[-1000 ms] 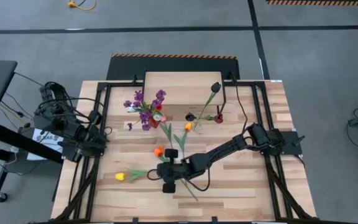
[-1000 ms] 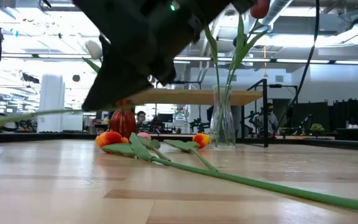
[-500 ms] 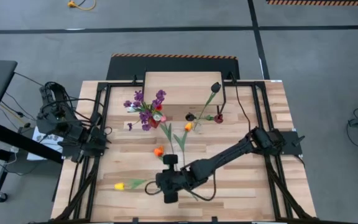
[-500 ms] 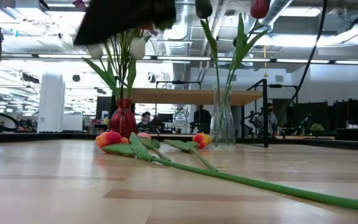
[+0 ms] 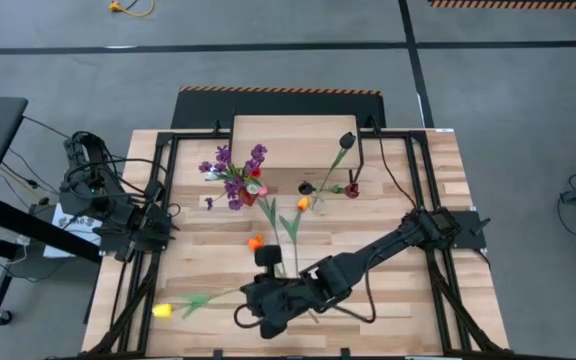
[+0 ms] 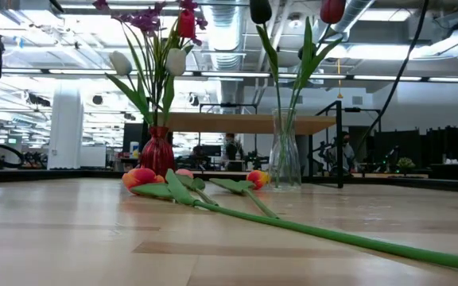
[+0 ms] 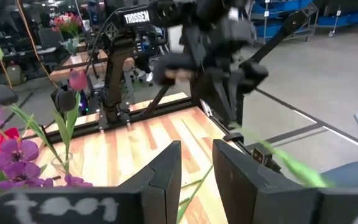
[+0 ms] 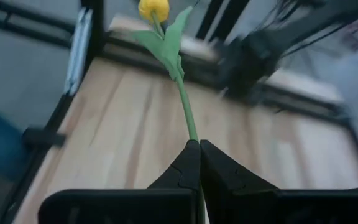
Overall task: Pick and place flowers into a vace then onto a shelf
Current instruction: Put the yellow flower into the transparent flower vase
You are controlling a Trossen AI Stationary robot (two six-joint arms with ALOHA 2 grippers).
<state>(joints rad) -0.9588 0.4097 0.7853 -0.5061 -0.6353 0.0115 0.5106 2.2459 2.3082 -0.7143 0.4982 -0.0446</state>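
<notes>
From above, the right gripper [image 5: 240, 312] reaches across to the table's near left part, and its wrist view shows the fingers [image 8: 188, 168] pinched on the green stem of a yellow tulip [image 8: 153, 9], whose head hangs over the table's left side [image 5: 161, 311]. The low view shows neither arm, only tulips lying on the boards before a red vase [image 6: 157, 154] and a glass vase [image 6: 285, 159], with the shelf [image 6: 245, 122] behind. The left gripper [image 5: 165, 224] waits at the left edge, its fingers [image 7: 166, 177] narrowly apart around nothing.
</notes>
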